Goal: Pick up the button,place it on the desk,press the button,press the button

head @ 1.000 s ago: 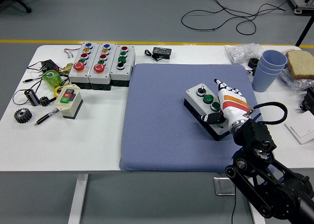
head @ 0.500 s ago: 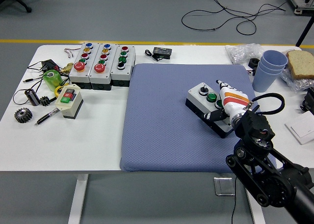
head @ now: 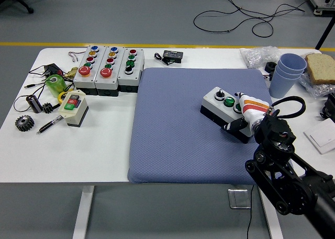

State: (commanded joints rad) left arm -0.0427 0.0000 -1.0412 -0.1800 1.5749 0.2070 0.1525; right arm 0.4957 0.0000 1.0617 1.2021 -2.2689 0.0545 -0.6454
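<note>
On white surface (head: pixel 104 139), blue mat (head: pixel 178 129) bearing grey button box (head: pixel 222 109) toward its right side, right hand (head: pixel 250 113) clamped on box's right end; advisable to lower level and release only once fully seated before pressing.

A mat (head: pixel 183 129) is lying across the middle of the bench (head: pixel 104 150), and the button box (head: pixel 224 108) is sitting on its right part with the right hand (head: pixel 250 113) resting against its right end. Behind the mat's left corner, 3 control boxes (head: pixel 109 69) are sitting side by side. Stacked cups (head: pixel 287 74) are standing far right.
</note>
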